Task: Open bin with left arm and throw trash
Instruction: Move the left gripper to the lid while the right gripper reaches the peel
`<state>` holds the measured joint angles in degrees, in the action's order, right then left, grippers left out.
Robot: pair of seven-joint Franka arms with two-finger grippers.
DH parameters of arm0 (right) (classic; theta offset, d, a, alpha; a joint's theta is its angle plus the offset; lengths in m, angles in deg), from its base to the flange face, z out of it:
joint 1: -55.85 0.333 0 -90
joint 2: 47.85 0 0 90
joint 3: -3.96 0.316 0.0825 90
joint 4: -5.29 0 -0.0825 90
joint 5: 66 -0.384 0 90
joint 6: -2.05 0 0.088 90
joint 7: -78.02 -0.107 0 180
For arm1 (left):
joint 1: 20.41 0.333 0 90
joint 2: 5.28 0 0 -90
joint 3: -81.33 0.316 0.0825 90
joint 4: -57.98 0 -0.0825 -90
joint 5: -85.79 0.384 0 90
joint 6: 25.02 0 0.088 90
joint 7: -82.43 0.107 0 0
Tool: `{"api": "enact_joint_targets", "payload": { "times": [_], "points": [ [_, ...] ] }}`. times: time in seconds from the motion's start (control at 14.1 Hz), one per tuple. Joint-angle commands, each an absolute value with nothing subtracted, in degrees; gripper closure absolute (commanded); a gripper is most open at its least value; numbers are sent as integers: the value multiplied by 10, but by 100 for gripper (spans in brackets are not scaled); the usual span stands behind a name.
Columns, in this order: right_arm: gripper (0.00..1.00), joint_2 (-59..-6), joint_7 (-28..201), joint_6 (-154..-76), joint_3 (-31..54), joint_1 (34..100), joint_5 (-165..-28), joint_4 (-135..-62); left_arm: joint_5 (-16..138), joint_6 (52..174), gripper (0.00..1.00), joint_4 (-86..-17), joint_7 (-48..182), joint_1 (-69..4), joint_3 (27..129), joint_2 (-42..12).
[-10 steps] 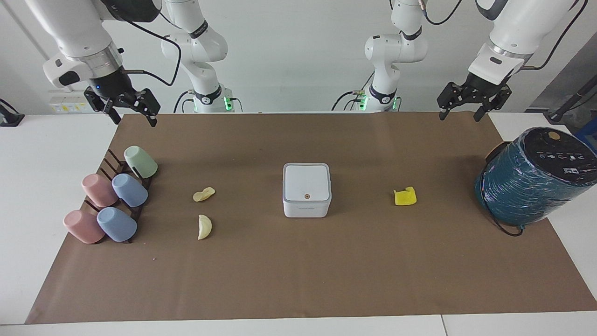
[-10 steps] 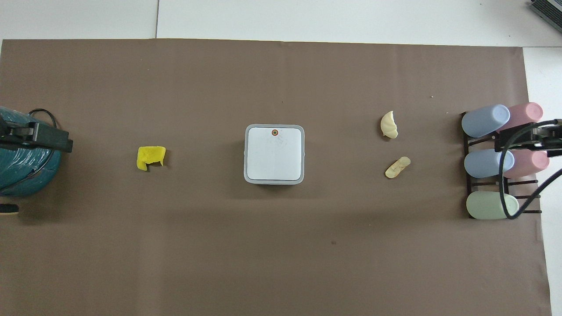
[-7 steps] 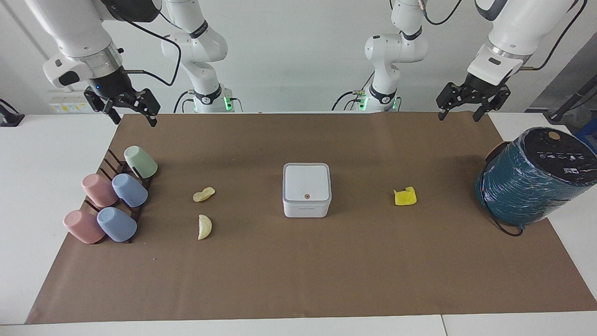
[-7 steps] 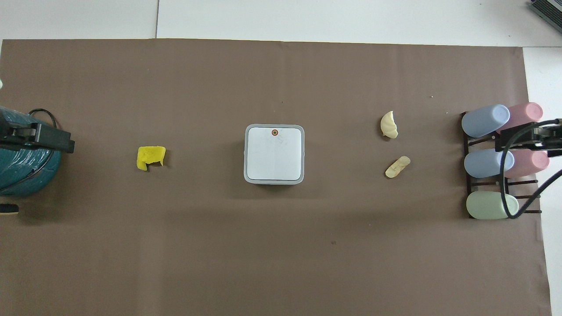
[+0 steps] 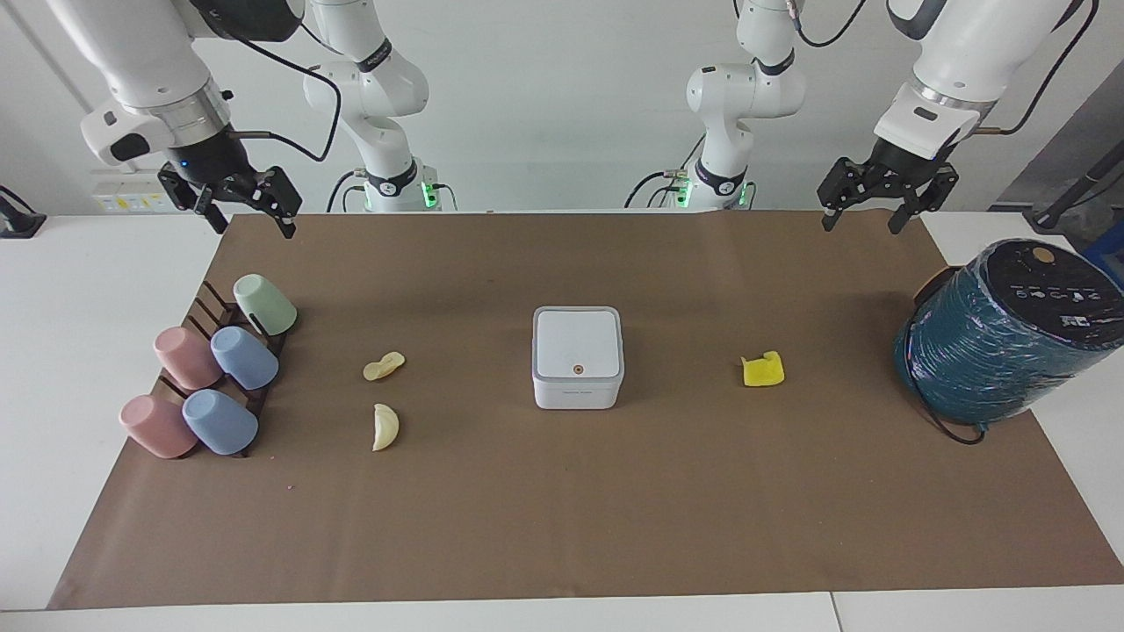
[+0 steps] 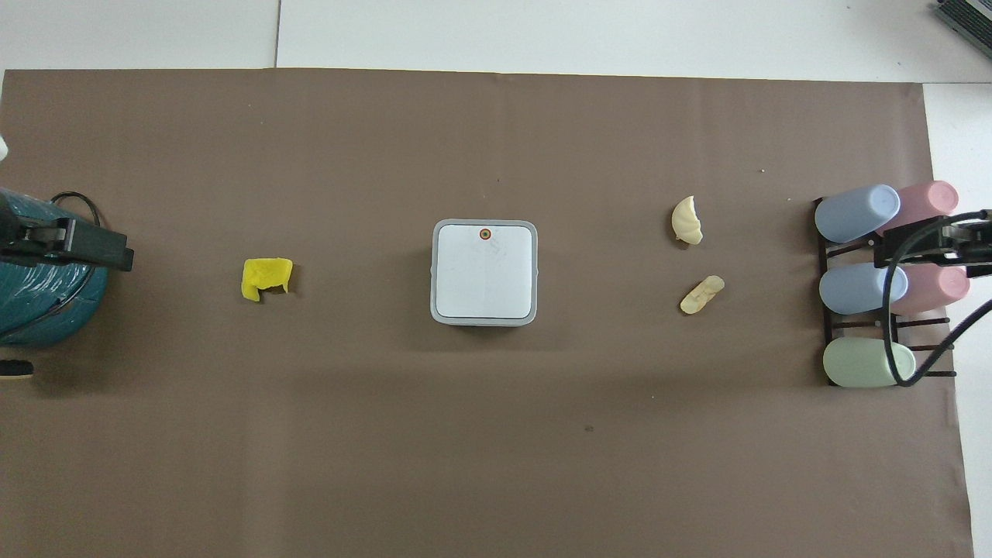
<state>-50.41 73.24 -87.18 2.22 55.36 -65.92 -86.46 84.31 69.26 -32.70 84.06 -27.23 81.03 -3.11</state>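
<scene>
We see the bin (image 5: 578, 356) lidded mid-surface, trash scraps (image 5: 762, 369) lying outside it toward both ends, and our left gripper (image 5: 863, 213) and right gripper (image 5: 248, 221) raised, fingers spread, empty.

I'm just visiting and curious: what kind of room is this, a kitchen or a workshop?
Most likely a robotics lab. Two robot arms with a left gripper and right gripper hang over a paper-covered table where a bin, scraps and cups are staged.

You will see the left gripper (image 5: 861, 211) has drifted slightly inward toward the bin's (image 5: 578, 356) side (fingers spread).
</scene>
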Motion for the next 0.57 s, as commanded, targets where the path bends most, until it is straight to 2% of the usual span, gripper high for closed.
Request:
{"api": "enact_joint_targets", "payload": {
  "times": [0.0, 0.07, 0.28, 0.5],
  "points": [
    [0, -507, 734, -870, 25, 546, -672, -866, 849, 744, 82, -379, 842, -317, 812, -3],
    [0, -507, 733, -870, 25, 546, -672, -867, 849, 757, 100, -390, 840, -336, 812, 2],
    [0, -507, 733, -876, 25, 546, -672, -871, 848, 847, 100, -443, 789, -388, 811, 16],
    [0, -510, 735, -916, 25, 553, -657, -887, 848, 911, 100, -456, 737, -442, 811, -11]
  ]
}}
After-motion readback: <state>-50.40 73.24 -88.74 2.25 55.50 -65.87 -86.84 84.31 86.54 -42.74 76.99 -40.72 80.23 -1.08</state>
